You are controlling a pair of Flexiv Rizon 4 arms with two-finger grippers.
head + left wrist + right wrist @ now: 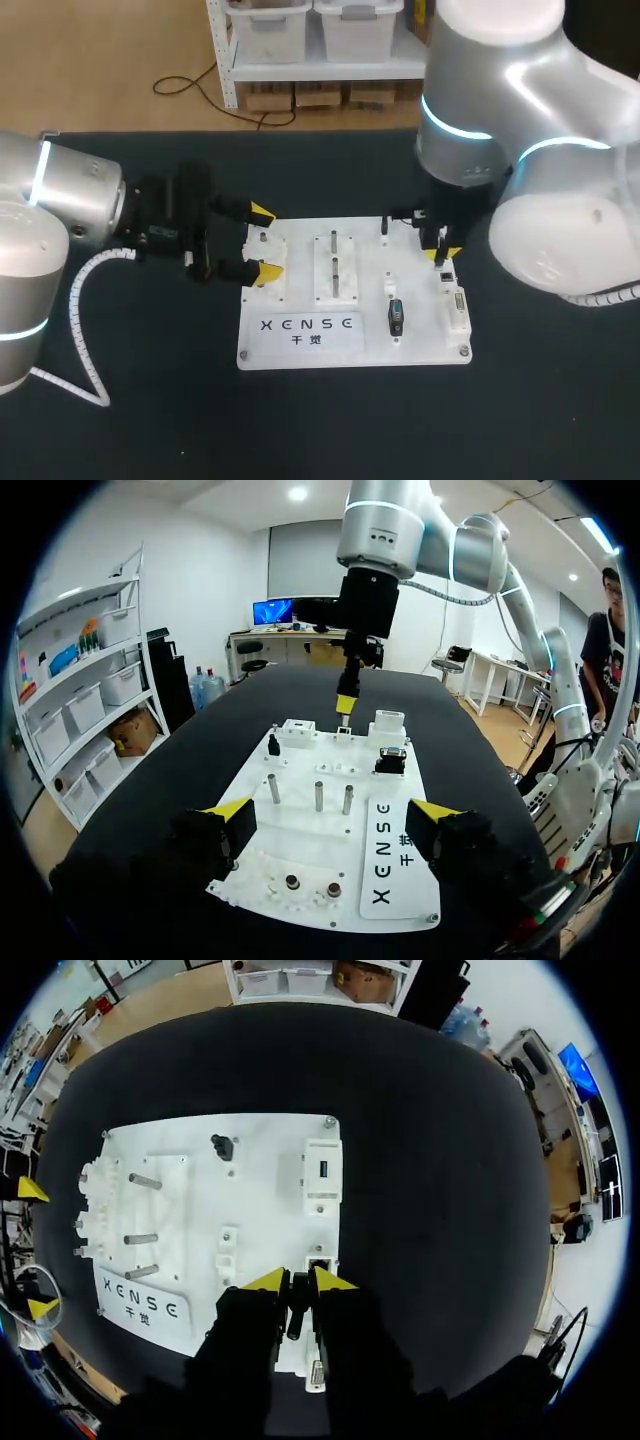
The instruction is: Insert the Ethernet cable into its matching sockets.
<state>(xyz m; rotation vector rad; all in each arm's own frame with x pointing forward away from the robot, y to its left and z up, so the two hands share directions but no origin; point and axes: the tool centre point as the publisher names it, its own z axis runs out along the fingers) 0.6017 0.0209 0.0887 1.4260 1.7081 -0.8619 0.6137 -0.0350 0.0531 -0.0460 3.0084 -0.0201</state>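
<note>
Ethernet plug (297,1314) is the dark bit pinched between the yellow tips of the right gripper (298,1282). Its long axis runs along the fingers and it points straight down at the board. It sits at the board's right end, right by the small Ethernet socket (318,1262). Can't tell if the plug tip is actually touching the socket. I can't make out the cable behind the plug either.

Going by size: the black table (150,420) has the white board (425,342) lying flat on it, roughly in the middle. My right arm (520,130) stands over the board's right end with its fingers aimed down. They're nearly together, with just the plug clamped between them from both sides.

The left gripper (262,242) comes in low and level from the left, with its fingers spread wide and nothing in them. They stand on either side of the raised white block (300,865) at the board's left end. No idea if they touch it.

Smaller stuff on the board: three upright metal pegs (318,796) near the middle, and a black connector (396,318) toward the right.
</note>
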